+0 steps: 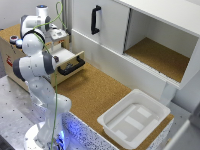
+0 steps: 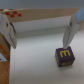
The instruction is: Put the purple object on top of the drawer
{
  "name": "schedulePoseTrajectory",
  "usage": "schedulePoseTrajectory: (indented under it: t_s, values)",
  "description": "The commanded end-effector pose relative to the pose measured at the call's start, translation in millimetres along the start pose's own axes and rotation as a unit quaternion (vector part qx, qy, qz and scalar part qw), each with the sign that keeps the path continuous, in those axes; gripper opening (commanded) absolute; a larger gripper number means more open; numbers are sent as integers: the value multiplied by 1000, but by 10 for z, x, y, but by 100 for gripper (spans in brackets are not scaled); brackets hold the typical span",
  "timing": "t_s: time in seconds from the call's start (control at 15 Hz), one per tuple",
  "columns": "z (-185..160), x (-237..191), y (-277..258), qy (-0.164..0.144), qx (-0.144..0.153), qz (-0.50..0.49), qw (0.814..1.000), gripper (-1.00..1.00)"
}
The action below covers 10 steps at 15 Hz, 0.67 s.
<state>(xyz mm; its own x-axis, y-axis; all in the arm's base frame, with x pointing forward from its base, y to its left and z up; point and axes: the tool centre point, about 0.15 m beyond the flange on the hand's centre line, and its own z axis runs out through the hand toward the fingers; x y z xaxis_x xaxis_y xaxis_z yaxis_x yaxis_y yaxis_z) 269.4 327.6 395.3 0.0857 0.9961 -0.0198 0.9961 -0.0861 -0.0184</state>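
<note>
- Exterior view: the Panda arm (image 1: pixel 37 75) stands at the exterior view's left, folded up and over the small light-wood cabinet (image 1: pixel 10 55).
- The drawer (image 1: pixel 70 61) is pulled out toward the cork-brown floor (image 1: pixel 95 90); its black bar handle (image 1: pixel 71 67) faces the open floor area.
- The arm's links cover most of the cabinet top; a green cable (image 1: pixel 56 75) runs down along the arm.
- Behind the drawer stands a big white cupboard (image 1: pixel 115 25) with a black vertical handle (image 1: pixel 95 20) and an open compartment (image 1: pixel 160 45) with a cork bottom.
- A white tray (image 1: pixel 134 118) sits on the floor toward the exterior view's right, well apart from the drawer.
- The gripper itself shows above the open drawer, and the purple object is visible just beside the arm in this view.
- Wrist view: the gripper (image 2: pixel 40 32) looks down into a pale, white-floored space, apparently the drawer interior (image 2: pixel 35 65).
- The purple object (image 2: pixel 64 56), a small cube with a yellow "M"-like mark on top, rests on that pale floor.
- Fingers (image 2: pixel 70 30): spread wide, one on each side of the frame, holding nothing.
- One fingertip is just beside the cube; whether it touches is unclear from the blur.
</note>
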Motion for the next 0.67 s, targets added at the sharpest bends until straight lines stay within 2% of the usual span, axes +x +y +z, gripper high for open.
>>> schedulePoseTrajectory:
  t_s: [0.0,0.27,0.6]
  values:
    - [344,118,168,46,6,-24,999,100]
    - [507,332,295,38,-5,-31,999,100]
    - [646,314,516,27,1,-13,1000,100]
